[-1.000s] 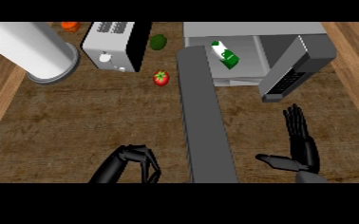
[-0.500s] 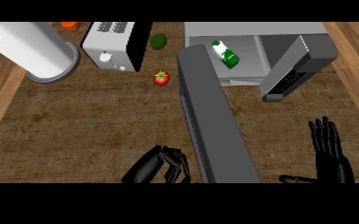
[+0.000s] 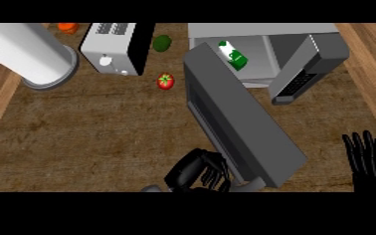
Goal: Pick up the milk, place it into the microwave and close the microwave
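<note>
Milk (image 3: 233,56) sitting inside microwave (image 3: 308,32), way ahead of my hands. Left hand (image 3: 197,172) curled, pressed against open door (image 3: 238,122). Right hand (image 3: 361,154) spread, fingers up, resting off to side.

Milk (image 3: 234,56) inside microwave (image 3: 294,35); toaster (image 3: 115,47) left of it

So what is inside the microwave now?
The milk lies on its side inside the microwave, near the middle of its cavity. The open door covers the lower left part, so that corner stays unseen.
</note>
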